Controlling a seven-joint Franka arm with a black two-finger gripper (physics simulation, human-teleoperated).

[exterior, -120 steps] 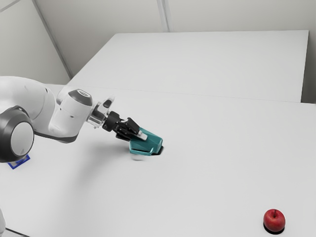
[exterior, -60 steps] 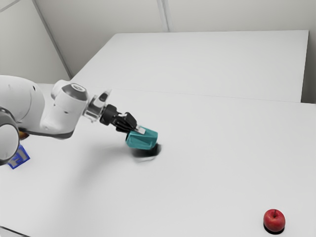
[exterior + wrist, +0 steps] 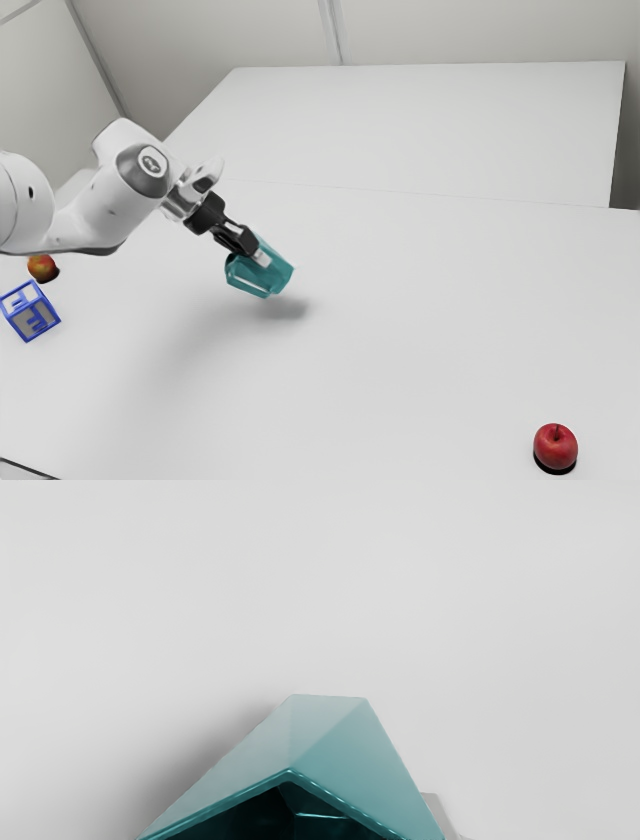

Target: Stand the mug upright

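Between the fingertips of our gripper point(image 3: 260, 256) we have the teal mug point(image 3: 259, 272), pinched; in the exterior view a pale fingertip lies against its side, and nothing else supports it. Wrist view: the mug's open, dark mouth faces back toward our hand, its body running away from us, with one grey fingertip point(image 3: 436, 807) just outside the wall. We cannot make out a handle.

Attitude: tilted, mouth toward the arm, not upright. Angle not estimated.

Just below, a soft shadow point(image 3: 285, 308) falls on the white desk point(image 3: 400, 340), apart from the mug. We read this as the mug held clear of the surface.

Progress, our judgement: grip secured, clearance obtained. Outstanding: bring the base to face down, lower until it sits flat, then release. We count the task as partly done; the final pose is not reached.

Farther out, toward the exterior view's left, a blue-edged block point(image 3: 30, 311) and a reddish-yellow fruit point(image 3: 42, 268) lie near each other. Well apart from the mug, toward the exterior view's right, rests a red apple point(image 3: 555, 446). We note none of these in the way of a set-down beneath the mug.
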